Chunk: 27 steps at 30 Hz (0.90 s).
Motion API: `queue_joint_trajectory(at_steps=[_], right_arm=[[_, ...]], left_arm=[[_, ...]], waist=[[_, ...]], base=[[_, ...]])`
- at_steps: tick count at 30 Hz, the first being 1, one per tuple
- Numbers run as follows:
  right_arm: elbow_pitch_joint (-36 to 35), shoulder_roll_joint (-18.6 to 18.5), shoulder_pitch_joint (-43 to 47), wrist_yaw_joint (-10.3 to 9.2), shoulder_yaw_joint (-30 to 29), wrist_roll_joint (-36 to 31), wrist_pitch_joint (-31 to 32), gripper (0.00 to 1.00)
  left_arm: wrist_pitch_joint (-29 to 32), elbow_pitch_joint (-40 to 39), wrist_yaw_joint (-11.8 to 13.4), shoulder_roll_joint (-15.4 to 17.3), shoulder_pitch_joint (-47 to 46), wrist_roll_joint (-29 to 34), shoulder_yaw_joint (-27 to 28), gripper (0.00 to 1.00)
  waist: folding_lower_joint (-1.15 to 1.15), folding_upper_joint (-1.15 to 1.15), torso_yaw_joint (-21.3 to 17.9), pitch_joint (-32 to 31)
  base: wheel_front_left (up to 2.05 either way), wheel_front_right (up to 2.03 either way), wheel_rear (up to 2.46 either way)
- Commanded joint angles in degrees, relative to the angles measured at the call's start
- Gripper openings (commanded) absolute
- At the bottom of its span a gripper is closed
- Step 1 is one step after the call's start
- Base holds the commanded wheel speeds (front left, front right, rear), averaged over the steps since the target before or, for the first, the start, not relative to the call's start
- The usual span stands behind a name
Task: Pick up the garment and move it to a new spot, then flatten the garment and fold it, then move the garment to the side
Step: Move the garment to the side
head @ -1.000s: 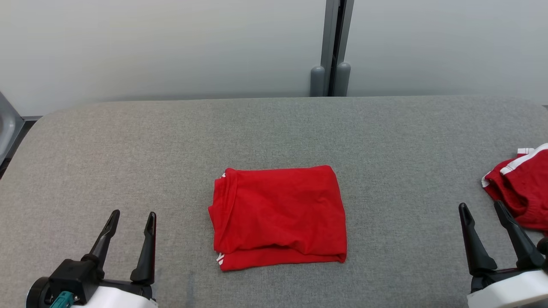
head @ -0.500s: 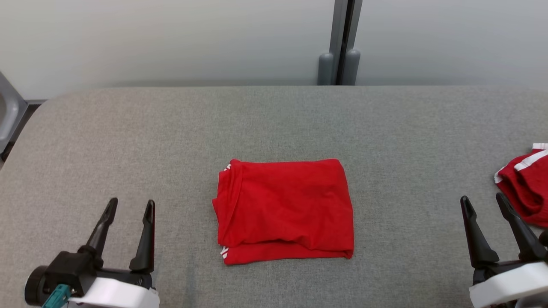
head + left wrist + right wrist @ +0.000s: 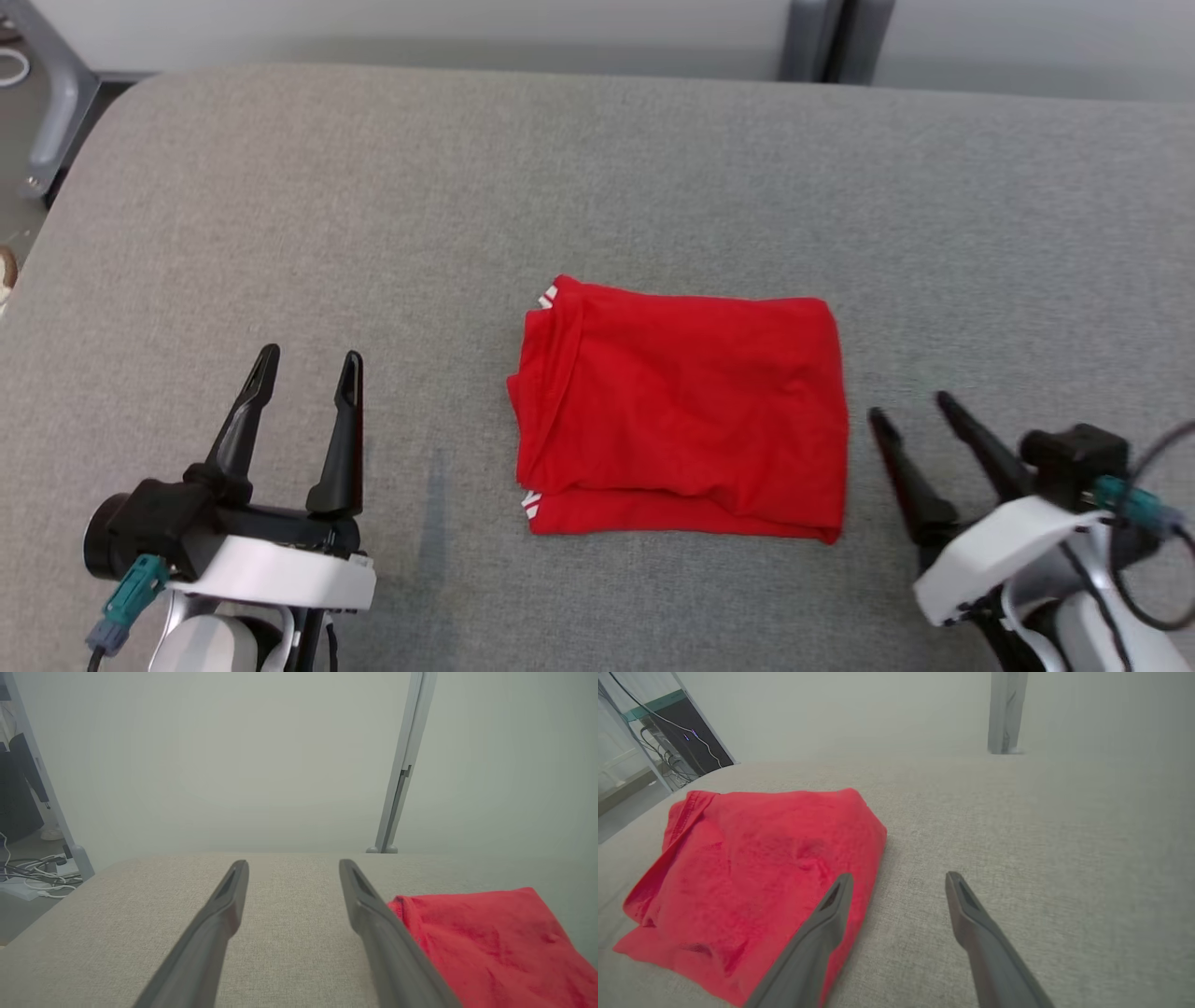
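- the whole head view has shifted over the last second. the grey post [image 3: 810, 37] behind the table has slid to the top edge, so we read this as our camera tipping down, not as things moving.
- the red garment [image 3: 681, 415] lies folded into a neat rectangle at the centre of the frame on the grey padded table [image 3: 597, 168]. white trim peeks out at its left corners, and its shape looks unchanged.
- the right gripper [image 3: 910, 407] is what has really changed. it stood well apart from the garment at the lower right, fingers pointing straight up the frame. now it leans toward the upper left, just beside the garment's right edge, and as far as we can tell it is not touching the cloth.
- its 2 fingers are spread wide with nothing between them. in the right wrist view, 1 finger overlaps the garment's near edge.
- the left gripper [image 3: 310, 355] sits at the lower left, well apart from the garment's left edge. it is also spread wide and empty, much as before.
- we judge the folding done and the last step starting: moving the garment to the side. the right gripper will likely need to catch all the layers at that edge, or the fold could spill open.
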Motion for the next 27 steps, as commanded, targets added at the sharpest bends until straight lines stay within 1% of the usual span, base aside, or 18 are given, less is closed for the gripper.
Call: queue_joint_trajectory(at_steps=[1, 3, 7, 12, 13, 14, 15, 16, 22, 25, 26, 27], right_arm=[[1.2, -0.6, -1.4, 0.12, 1.5, 0.7, 0.2, 1.00], [3.5, -0.6, -3.2, 0.12, 4.9, 2.8, 0.3, 1.00], [8.3, -1.5, -6.2, 0.11, 8.9, 5.8, 1.2, 1.00], [13.1, -2.7, -8.5, 0.07, 14.6, 10.4, 5.7, 1.00], [13.5, -2.9, -8.9, 0.07, 15.6, 11.3, 6.3, 0.77], [13.7, -3.1, -9.2, 0.07, 16.7, 12.4, 6.5, 0.35], [13.7, -3.6, -9.6, 0.08, 17.2, 13.1, 6.5, 0.35], [13.7, -4.2, -10.0, 0.06, 17.7, 13.7, 6.3, 0.00], [12.7, -7.8, -11.9, -0.17, 18.9, 14.8, 3.3, 0.00], [11.6, -9.4, -12.0, -0.16, 19.5, 13.7, 2.9, 0.00], [11.6, -9.4, -12.0, -0.16, 19.5, 13.7, 2.9, 0.00], [10.2, -11.1, -11.8, -0.14, 19.5, 12.3, 2.5, 0.00]], left_arm=[[-0.5, 0.5, -0.2, 0.0, -1.3, -0.2, 0.0, 1.00], [-0.8, 1.3, -0.5, -0.1, -2.0, -0.3, 0.0, 1.00], [-1.4, 2.3, -0.7, -0.3, -3.3, -0.4, 0.1, 1.00], [-1.6, 2.9, -1.1, -0.2, -4.2, -0.1, 0.2, 1.00], [-1.7, 3.1, -1.1, -0.1, -4.4, 0.0, 0.2, 1.00], [-1.7, 3.1, -1.2, -0.1, -4.3, 0.1, 0.2, 1.00], [-1.8, 3.3, -1.2, 0.0, -4.2, 0.1, 0.1, 1.00], [-1.8, 3.4, -1.3, 0.0, -4.0, 0.2, 0.1, 1.00], [-1.9, 3.4, -1.2, 0.3, -3.4, 0.6, 0.4, 1.00], [-1.9, 2.9, -1.0, 0.8, -2.9, 0.7, 0.6, 1.00], [-1.9, 2.9, -1.0, 0.8, -2.9, 0.7, 0.6, 1.00], [-1.9, 2.5, -0.8, 1.2, -2.6, 0.8, 0.9, 1.00]], waist=[[0.00, 0.00, 1.7, 2.1], [0.00, 0.00, 1.9, 2.8], [0.00, 0.00, 2.3, 3.9], [0.00, 0.00, 2.2, 4.7], [0.00, 0.00, 2.1, 4.7], [0.00, 0.00, 2.0, 4.7], [0.00, 0.00, 1.8, 4.6], [0.00, 0.00, 1.6, 4.6], [0.00, 0.00, -0.6, 3.8], [0.00, 0.00, -2.4, 3.3], [0.00, 0.00, -2.4, 3.3], [0.00, 0.00, -4.0, 2.9]], base=[[0.00, 0.00, 0.00], [0.00, 0.00, 0.00], [0.00, 0.00, 0.00], [0.00, 0.00, 0.00], [0.00, 0.00, 0.00], [0.00, 0.00, 0.00], [0.00, 0.00, 0.00], [0.00, 0.00, 0.00], [0.00, 0.00, 0.00], [0.00, 0.00, 0.00], [0.00, 0.00, 0.00], [0.00, 0.00, 0.00]])
